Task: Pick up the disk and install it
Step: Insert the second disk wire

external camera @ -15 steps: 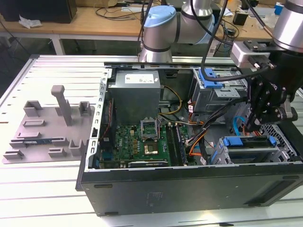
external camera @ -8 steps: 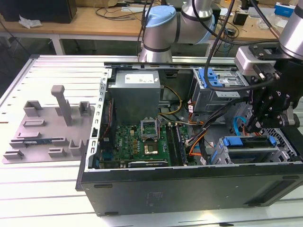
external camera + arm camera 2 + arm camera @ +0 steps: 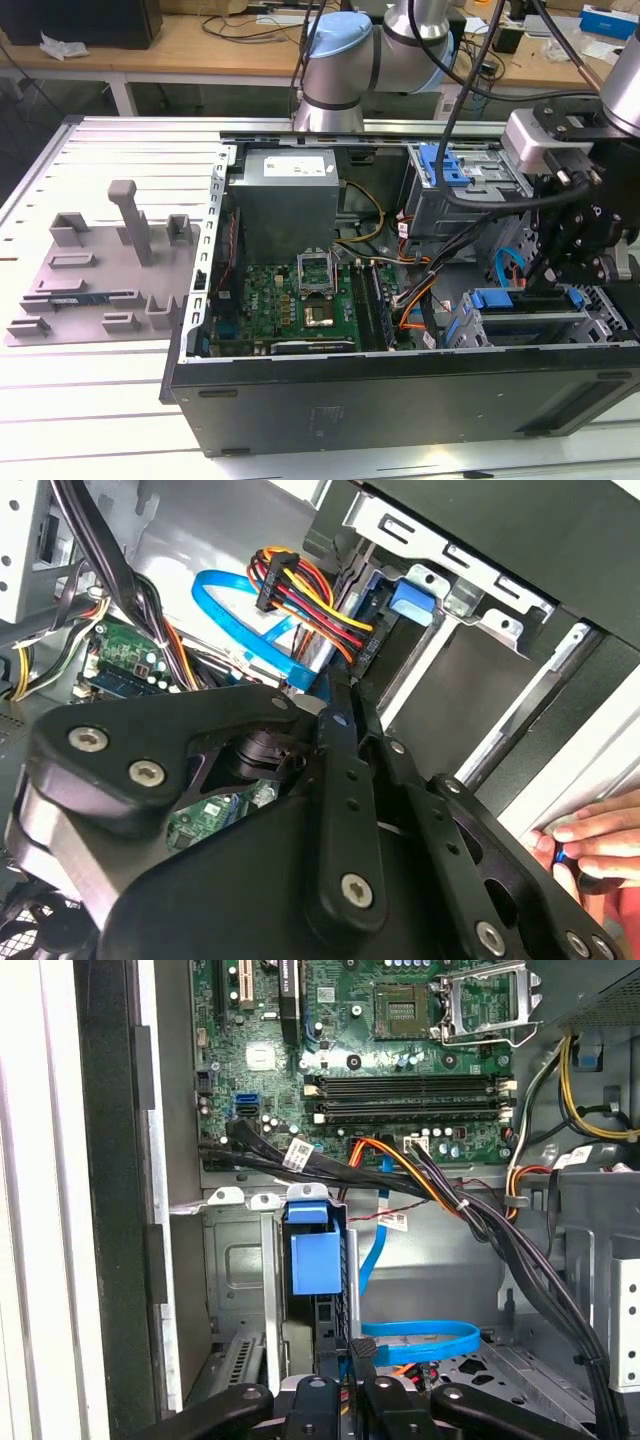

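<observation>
Nearest in the exterior view lay the black steel side wall of the open desktop computer case [image 3: 400,400], which rested on its side on a pale slatted aluminium bench [image 3: 80,410]. Just behind that wall, at the exterior view's right, sat a grey metal drive cage [image 3: 610,310]. The disk [image 3: 497,298], a silver hard drive framed by a bright blue plastic bracket, stood in the cage (its blue end facing up and out of the slot).

The black claw [image 3: 548,285] was down at that blue bracket. In the first wrist view the claw [image 3: 356,1355] pointed at the dark slot just beside the disk's blue end [image 3: 308,1260]. The claw was open only a little; whether it gripped anything, I could not tell. A flat light-blue data cable [image 3: 420,1338] curled just beside it, and a bundle of red, orange and yellow wires [image 3: 310,600] ran past the claw [image 3: 338,695] in the second wrist view. A person's hand [image 3: 600,845] held a small dark object out beyond the case's rim there.

Further in lay the green motherboard [image 3: 290,295] with its empty processor socket. White tags hung on the black cables [image 3: 296,1152]; I could not read their print. Beyond stood the large grey metal box [image 3: 285,195] with a white label, its text unreadable. On the exterior view's left a grey moulded fixture plate [image 3: 100,270] lay on the bench. Behind everything were the arm's silver and blue joint [image 3: 335,60] and a wooden desk [image 3: 200,45].
</observation>
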